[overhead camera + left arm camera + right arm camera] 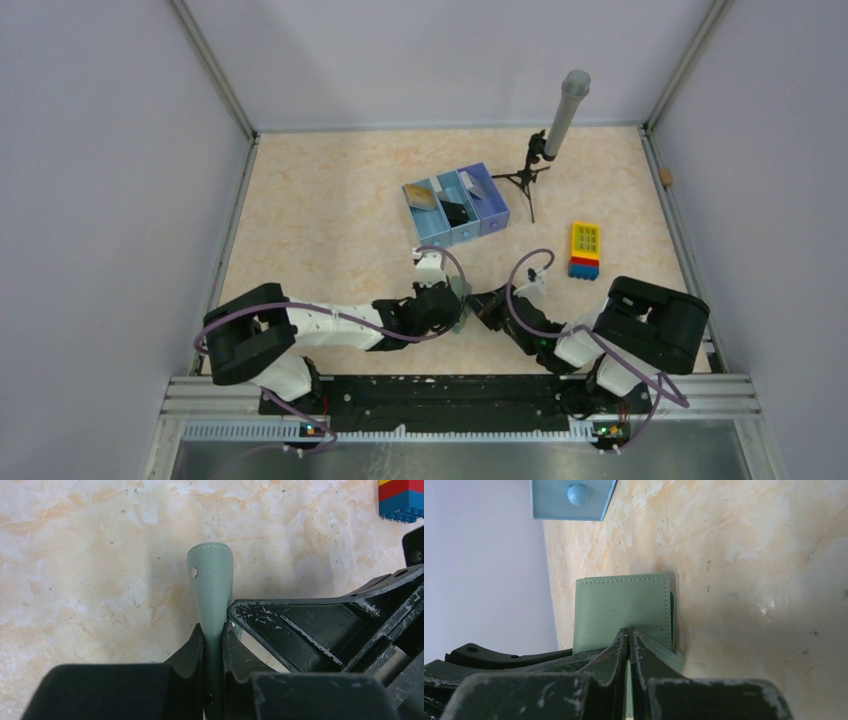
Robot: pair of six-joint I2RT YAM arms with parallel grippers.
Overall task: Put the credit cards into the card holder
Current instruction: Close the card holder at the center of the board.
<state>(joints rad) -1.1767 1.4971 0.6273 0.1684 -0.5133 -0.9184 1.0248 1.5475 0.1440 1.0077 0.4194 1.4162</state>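
Pale purple walls [100,150] stand all around a light, stony-looking surface [320,200]. Far back on it sits a blue tray [432,237] with three boxes in a row. A tan card [421,196] lies in the left box. A small black thing [455,212] lies in the middle box, and I cannot tell what it is. A grey card [476,184] leans in the right box. Just to the right of the tray, a grey tube [567,110] stands tilted on a little black stand [527,178]. Nearer, on the right side, is a stack of yellow, red and blue blocks [585,250]. The card holder [210,580] is at the near middle of the surface, between the two arms, folded and grey-green on the outside. The left jaws are narrow and pinch it by its edge. The right jaws are squeezed tight from the other side, and a thin green flap of the card holder shows between them.
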